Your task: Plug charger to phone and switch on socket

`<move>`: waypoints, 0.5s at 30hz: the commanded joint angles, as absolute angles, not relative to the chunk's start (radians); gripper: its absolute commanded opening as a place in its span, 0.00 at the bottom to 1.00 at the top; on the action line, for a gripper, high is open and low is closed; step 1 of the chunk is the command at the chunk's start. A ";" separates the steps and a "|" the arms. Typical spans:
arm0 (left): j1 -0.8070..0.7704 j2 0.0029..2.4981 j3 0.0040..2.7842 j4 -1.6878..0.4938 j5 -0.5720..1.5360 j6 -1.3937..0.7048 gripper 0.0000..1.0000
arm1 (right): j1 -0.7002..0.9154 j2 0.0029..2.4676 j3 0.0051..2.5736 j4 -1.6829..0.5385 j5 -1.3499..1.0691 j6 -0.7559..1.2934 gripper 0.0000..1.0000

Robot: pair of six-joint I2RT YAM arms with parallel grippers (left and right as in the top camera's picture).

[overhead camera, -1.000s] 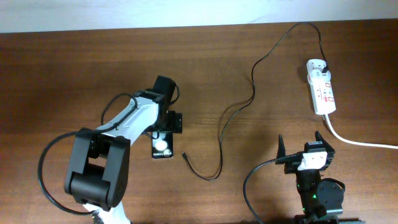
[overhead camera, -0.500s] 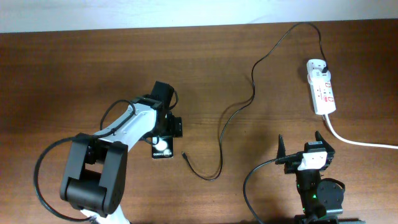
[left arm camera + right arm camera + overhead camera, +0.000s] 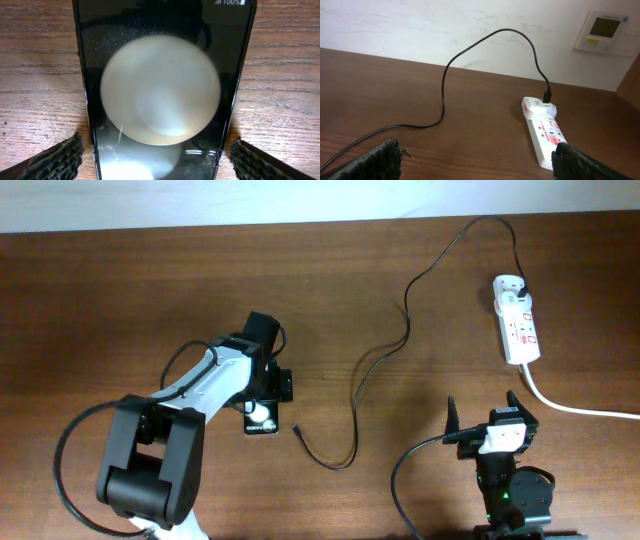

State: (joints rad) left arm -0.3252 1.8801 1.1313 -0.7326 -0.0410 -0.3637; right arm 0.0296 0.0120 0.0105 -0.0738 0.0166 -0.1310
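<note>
Left wrist — phone (image 3: 165, 90) between spread fingertips (image 3: 55, 160)

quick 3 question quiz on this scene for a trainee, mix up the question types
1. True or false: the charger tip is already plugged into the phone.
2. The left claw is: A) open, with a finger on either side of the phone; B) shut on the charger; C) raised far from the phone.
3. Fill in: the right claw is ____ (open/shut).

Key: 1 false, the tip lies loose on the table beside the phone. 2 A. 3 open.
</note>
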 commanded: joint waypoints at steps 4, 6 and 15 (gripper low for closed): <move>-0.327 1.898 1.098 -0.755 -0.021 -0.317 0.96 | 0.038 0.006 0.006 -0.081 0.008 -0.127 0.99; -0.327 1.898 1.098 -0.752 -0.022 -0.317 0.95 | 0.038 0.006 0.006 -0.081 0.008 -0.126 0.99; -0.327 1.898 1.098 -0.749 -0.022 -0.317 0.99 | 0.038 0.006 0.006 -0.081 0.008 -0.127 0.99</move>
